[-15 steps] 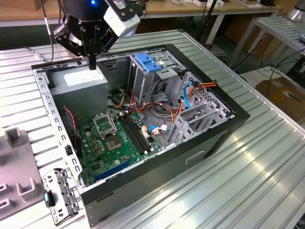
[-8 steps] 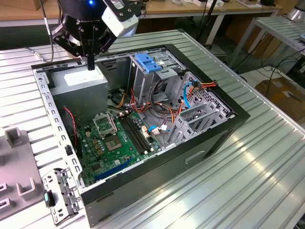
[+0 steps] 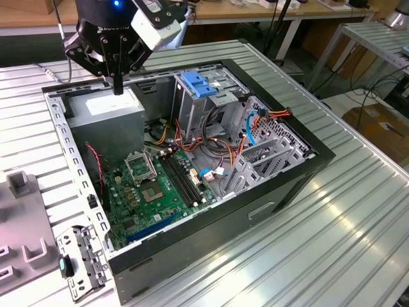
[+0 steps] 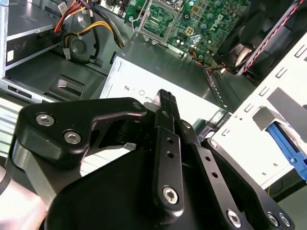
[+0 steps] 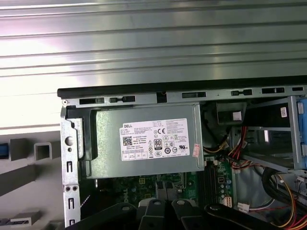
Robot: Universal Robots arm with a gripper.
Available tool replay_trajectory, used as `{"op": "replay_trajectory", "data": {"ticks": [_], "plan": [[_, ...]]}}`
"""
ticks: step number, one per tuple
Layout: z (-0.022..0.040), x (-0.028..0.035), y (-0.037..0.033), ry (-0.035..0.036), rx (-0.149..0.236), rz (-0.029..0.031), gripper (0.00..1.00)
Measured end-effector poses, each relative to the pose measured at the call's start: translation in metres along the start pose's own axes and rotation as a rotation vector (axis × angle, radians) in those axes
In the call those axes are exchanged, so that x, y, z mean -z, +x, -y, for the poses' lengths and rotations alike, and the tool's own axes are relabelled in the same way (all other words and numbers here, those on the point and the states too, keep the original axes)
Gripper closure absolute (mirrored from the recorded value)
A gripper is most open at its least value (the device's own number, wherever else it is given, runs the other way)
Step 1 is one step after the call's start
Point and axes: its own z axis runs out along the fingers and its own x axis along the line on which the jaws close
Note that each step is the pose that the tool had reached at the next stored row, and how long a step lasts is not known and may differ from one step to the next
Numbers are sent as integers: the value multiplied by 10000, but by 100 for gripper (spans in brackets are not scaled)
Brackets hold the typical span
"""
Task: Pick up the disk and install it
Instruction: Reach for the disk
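Note:
The disk is out of view. My gripper [image 3: 118,88] hangs over the open computer case [image 3: 268,185], just above the grey power-supply box [image 3: 105,107] in the case's far corner on the exterior view's left. Its black fingers [image 4: 165,98] are pressed together into one narrow tip and hold nothing. In the first wrist view the box's white sticker [image 5: 158,139] lies straight below the gripper's black links [image 5: 158,213].
A tall metal drive cage [image 3: 192,109] with a blue latch [image 3: 199,84] stands in the case's middle. The green motherboard [image 3: 160,185], coloured cables [image 3: 211,144] and card brackets [image 3: 268,150] fill the floor. A grey fixture [image 3: 22,224] sits outside the case, with a blue part [image 5: 3,151] in it.

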Motion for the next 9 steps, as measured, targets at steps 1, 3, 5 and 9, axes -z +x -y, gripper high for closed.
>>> {"op": "replay_trajectory", "data": {"ticks": [1, 3, 5, 9], "plan": [[1, 0, 4, 0, 1, -1, 89], [1, 1, 17, 1, 1, -4, 89], [2, 1, 27, 1, 0, -7, 89], [4, 1, 52, 0, 0, -13, 89]]}}
